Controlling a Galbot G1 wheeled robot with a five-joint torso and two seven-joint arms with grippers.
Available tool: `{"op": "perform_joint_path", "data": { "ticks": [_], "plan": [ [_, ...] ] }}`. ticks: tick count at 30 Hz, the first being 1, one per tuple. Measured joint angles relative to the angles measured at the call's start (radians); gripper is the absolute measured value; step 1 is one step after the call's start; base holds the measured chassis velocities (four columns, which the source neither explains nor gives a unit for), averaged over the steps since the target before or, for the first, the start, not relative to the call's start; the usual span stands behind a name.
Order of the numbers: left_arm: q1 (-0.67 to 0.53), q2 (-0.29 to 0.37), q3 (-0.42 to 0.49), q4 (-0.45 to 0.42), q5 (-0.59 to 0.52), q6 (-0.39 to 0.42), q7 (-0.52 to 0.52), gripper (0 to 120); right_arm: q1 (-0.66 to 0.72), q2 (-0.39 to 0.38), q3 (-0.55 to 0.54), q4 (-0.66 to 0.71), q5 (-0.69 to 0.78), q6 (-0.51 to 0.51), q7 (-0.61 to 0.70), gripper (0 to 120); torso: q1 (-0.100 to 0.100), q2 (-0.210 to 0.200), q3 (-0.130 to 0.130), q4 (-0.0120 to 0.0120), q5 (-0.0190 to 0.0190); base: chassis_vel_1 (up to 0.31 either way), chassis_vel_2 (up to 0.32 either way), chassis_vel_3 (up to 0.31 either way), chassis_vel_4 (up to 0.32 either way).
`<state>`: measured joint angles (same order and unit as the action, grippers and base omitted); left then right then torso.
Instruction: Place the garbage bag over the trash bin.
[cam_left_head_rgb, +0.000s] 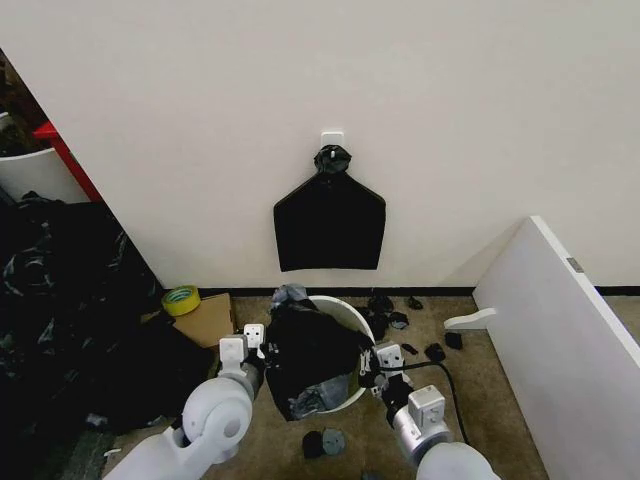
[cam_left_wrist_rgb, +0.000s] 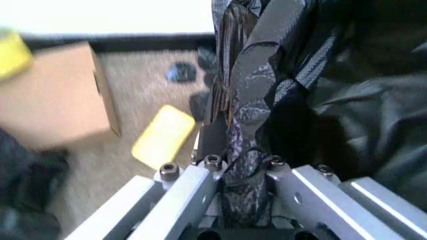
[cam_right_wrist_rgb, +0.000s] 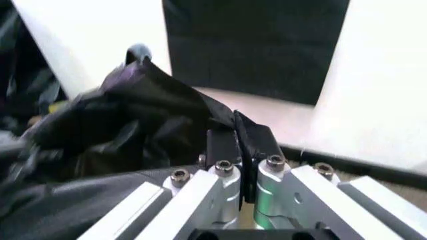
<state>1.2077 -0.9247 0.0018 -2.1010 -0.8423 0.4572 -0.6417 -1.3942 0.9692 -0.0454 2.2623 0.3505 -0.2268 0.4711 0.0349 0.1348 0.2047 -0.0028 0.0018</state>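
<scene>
The cream-white trash bin stands on the carpet below the wall. The black crinkly garbage bag is draped over its mouth and bunched high on the left side. My left gripper is at the bin's left side, shut on a twisted strip of the bag. At the bin's right side, my right gripper is shut on the bag's edge, and the bag stretches away from its black pads. Most of the bin's inside is hidden by the bag.
A flat black bag hangs on a white wall hook. A cardboard box with a yellow tape roll sits to the left. Black scraps litter the carpet. A white board leans at the right, and dark bags pile at the left.
</scene>
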Motion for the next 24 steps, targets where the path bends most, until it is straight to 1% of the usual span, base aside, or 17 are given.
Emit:
{"op": "perform_joint_path", "data": {
  "ticks": [2, 6, 10, 15, 20, 24],
  "plan": [
    [0.023, 0.02, -0.002, -0.015, 0.06, -0.027, 0.032, 1, 0.008, -0.002, 0.022, 0.009, 0.008, 0.009, -0.004, 0, 0.0, 0.0, 0.0, 0.0, -0.0001, 0.0, 0.0, 0.0, 0.0],
    [0.06, 0.036, -0.036, -0.048, 0.112, -0.05, 0.06, 1, 0.02, -0.009, 0.055, 0.014, 0.044, 0.015, -0.009, 0, 0.0, 0.0, 0.0, -0.0002, -0.0001, 0.0, 0.0, 0.0, 0.0],
    [0.078, 0.046, -0.066, -0.084, 0.11, -0.052, 0.068, 1, 0.028, -0.011, 0.069, -0.012, 0.058, 0.016, -0.009, 0, 0.0, 0.0, 0.0, -0.0002, 0.0, 0.0, 0.0, 0.0, 0.0],
    [0.097, 0.073, -0.105, -0.156, 0.095, -0.051, 0.072, 1, 0.046, -0.01, 0.111, -0.097, 0.084, 0.019, -0.01, 0, 0.0, 0.0, 0.0, -0.0003, 0.0002, 0.0, 0.0, 0.0, 0.0],
    [0.097, 0.085, -0.114, -0.191, 0.081, -0.047, 0.072, 1, 0.048, -0.01, 0.139, -0.146, 0.109, 0.032, -0.009, 0, 0.0, 0.0, 0.0, -0.0003, 0.0002, 0.0, 0.0, 0.0, 0.0],
    [0.09, 0.086, -0.118, -0.199, 0.071, -0.046, 0.071, 1, 0.044, -0.012, 0.147, -0.152, 0.125, 0.035, -0.012, 0, 0.0, 0.0, 0.0, -0.0003, 0.0001, 0.0, 0.0, 0.0, 0.0]
  ]
}}
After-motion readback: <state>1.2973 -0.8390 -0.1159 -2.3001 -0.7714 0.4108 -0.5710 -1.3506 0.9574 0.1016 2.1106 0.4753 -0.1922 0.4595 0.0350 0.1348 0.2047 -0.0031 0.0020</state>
